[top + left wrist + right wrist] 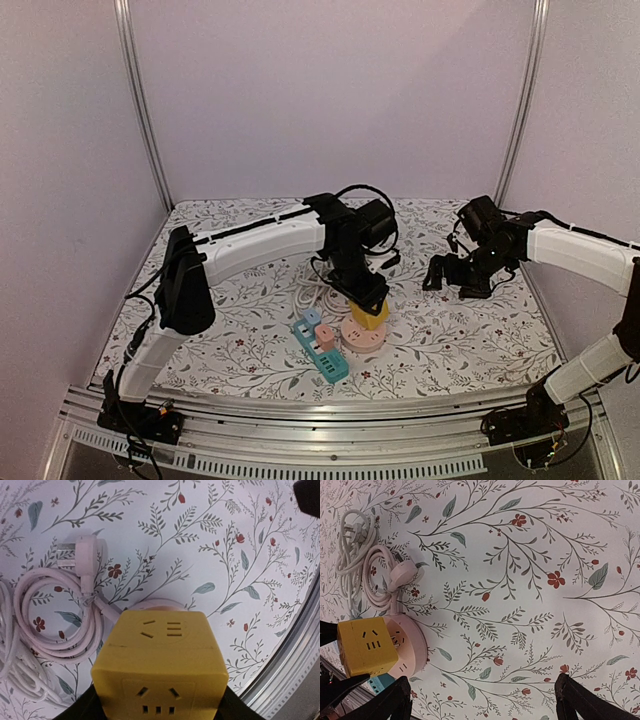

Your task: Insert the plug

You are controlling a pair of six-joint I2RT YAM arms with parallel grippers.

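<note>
1. Contact between cube [369, 318] and the round pink strip [363, 340] under it is unclear in the top view, though not hidden by the left gripper [367, 303], which clamps the cube. One flat teal strip [322, 354] lies just beside. The right gripper [452, 282] hangs well apart, jaws wide.
2. Left wrist: boxy yellow plastic cube, two socket faces showing. Dark fingers [82, 711] flank it, mostly cut off. Only a sliver of pink strip shows behind. One coiled pink cord [55, 625] with its plug [82, 550]. One white cord [10, 672], cropped.
3. Right wrist: two cords. The cube sits over the pink strip; whether it is seated I cannot tell.
</note>
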